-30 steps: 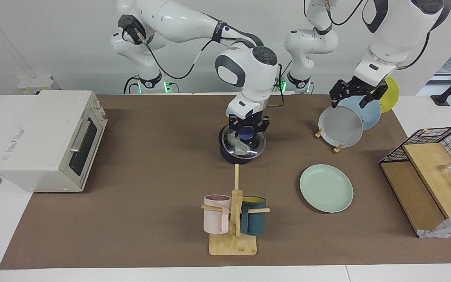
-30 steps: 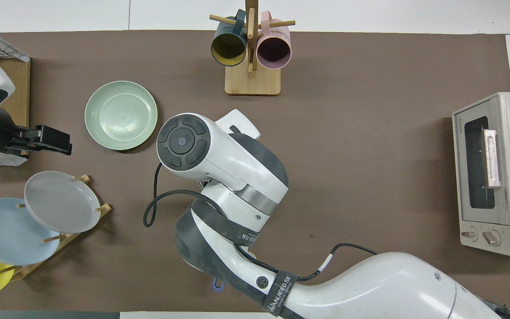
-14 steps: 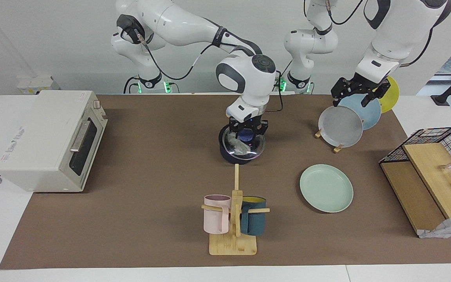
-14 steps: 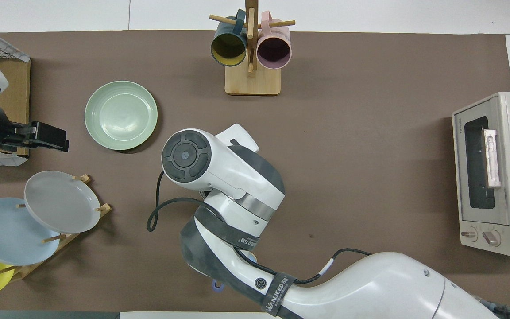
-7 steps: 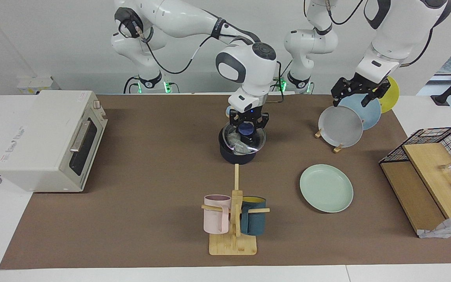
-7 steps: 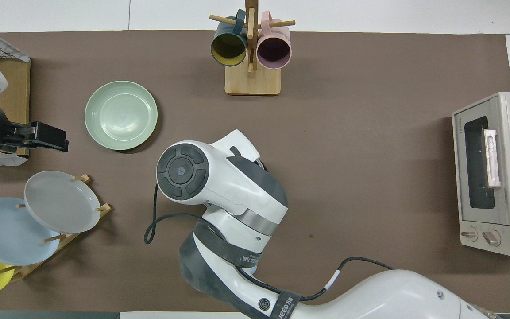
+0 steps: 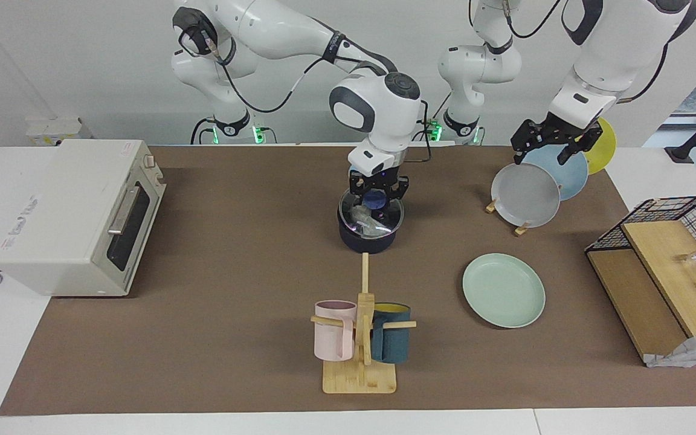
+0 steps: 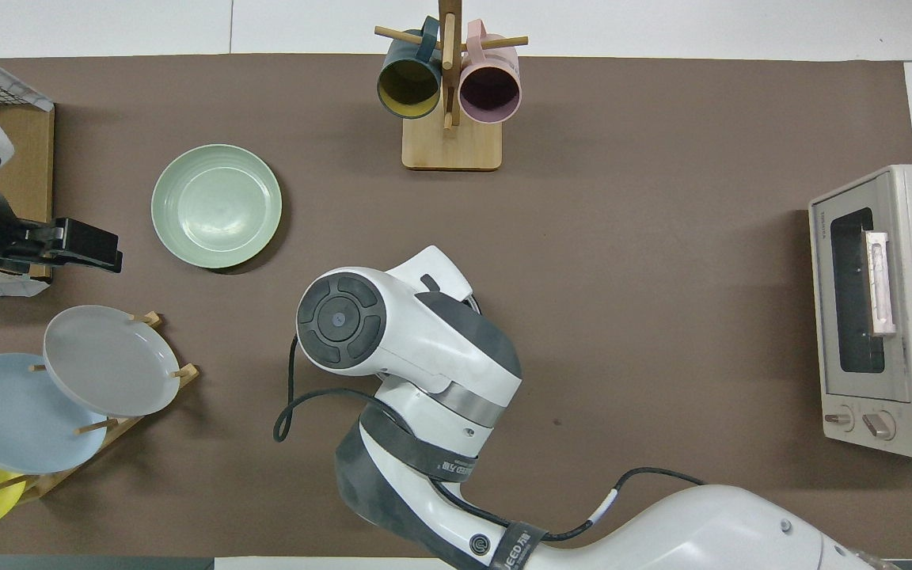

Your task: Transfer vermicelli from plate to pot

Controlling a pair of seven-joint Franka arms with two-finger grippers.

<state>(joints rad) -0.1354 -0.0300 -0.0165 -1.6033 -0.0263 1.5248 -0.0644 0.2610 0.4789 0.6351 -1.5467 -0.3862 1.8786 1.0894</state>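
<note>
The dark navy pot [image 7: 367, 243] stands mid-table, nearer to the robots than the mug rack. A glass lid [image 7: 384, 225] with a blue knob lies on its rim. The whitish vermicelli [image 7: 364, 221] shows through the glass inside the pot. My right gripper [image 7: 377, 196] is over the pot, shut on the lid's knob. In the overhead view the right arm hides the pot. The mint-green plate [image 7: 503, 290] [image 8: 216, 205] lies bare toward the left arm's end. My left gripper [image 7: 540, 158] [image 8: 112, 253] waits, open, high up beside the plate rack.
A plate rack [image 7: 522, 228] holds grey [image 7: 525, 194], light blue and yellow plates. A wooden mug rack [image 7: 360, 374] with a pink and a teal mug stands farther out. A toaster oven [image 7: 76, 211] sits at the right arm's end, a wire basket [image 7: 680, 208] at the left arm's.
My right gripper has shifted the lid a little toward the robots, and it now sits squarely over the pot. The left gripper rose slightly and then held still.
</note>
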